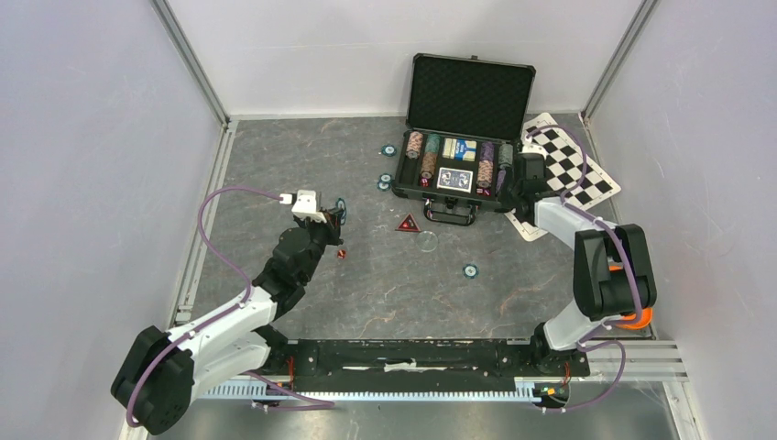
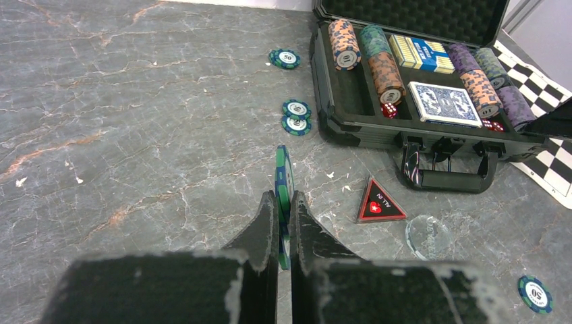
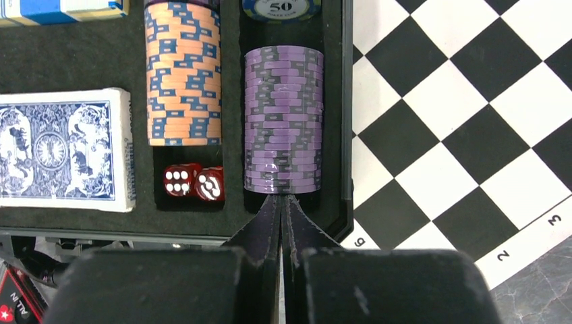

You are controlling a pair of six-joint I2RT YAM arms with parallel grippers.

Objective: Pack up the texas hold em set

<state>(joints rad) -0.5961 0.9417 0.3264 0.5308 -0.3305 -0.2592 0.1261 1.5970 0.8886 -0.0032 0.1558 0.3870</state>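
Two arms, top view first. Left pincer (image 1: 332, 215) hangs over bare table, well left of the open case (image 1: 472, 92). A red die (image 1: 341, 253) lies just on its near side, and the red triangular marker (image 1: 408, 223) is off to its right. Right pincer (image 1: 520, 188) sits at the case's right end, beside the checkered mat (image 1: 586, 174).

Left wrist view: jaws nearly shut, pinching a green chip (image 2: 284, 177) that stands on edge between the fingertips. Loose chips (image 2: 296, 108) lie ahead, with the case ahead-right.

Right wrist view: jaws closed on nothing, tips right at the near end of the purple chip stack (image 3: 283, 121). Two dice (image 3: 194, 182) lie just left, and the blue card deck (image 3: 64, 148) further left.
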